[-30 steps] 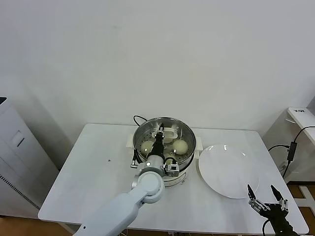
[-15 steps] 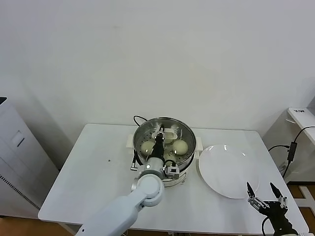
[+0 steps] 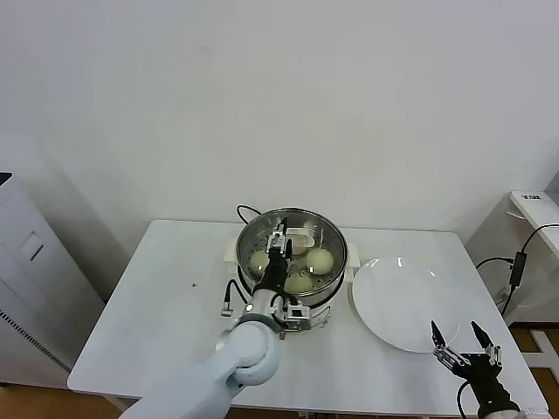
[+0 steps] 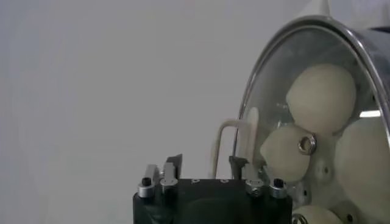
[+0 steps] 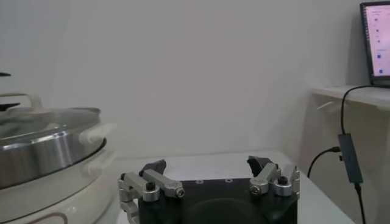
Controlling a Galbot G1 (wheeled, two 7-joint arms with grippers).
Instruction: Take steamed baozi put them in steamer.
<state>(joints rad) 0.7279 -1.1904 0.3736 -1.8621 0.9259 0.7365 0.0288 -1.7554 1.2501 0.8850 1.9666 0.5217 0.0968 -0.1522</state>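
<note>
The steamer (image 3: 335,262) stands mid-table, with the round glass lid (image 4: 256,97) on it. Four baozi show through the glass in the head view: one left (image 3: 259,261), one right (image 3: 320,259), one front (image 3: 298,284), one partly under the handle. The left wrist view shows them too (image 4: 321,97). My left gripper (image 3: 279,237) hovers open and empty over the lid, its fingers either side of the cream lid handle (image 4: 223,141), not touching it. My right gripper (image 3: 463,335) is open and empty at the table's front right; its own view (image 5: 207,164) shows the steamer (image 5: 49,152) off to one side.
A flat white plate (image 3: 406,301) lies right of the steamer, bare. A black cable (image 3: 244,210) runs behind the pot. A white cabinet (image 3: 26,279) stands left of the table, and a side shelf with cables (image 3: 528,236) stands to the right.
My left arm has drawn back toward the table's front, uncovering the front baozi; its gripper stays over the lid handle. My right gripper has drifted slightly left.
</note>
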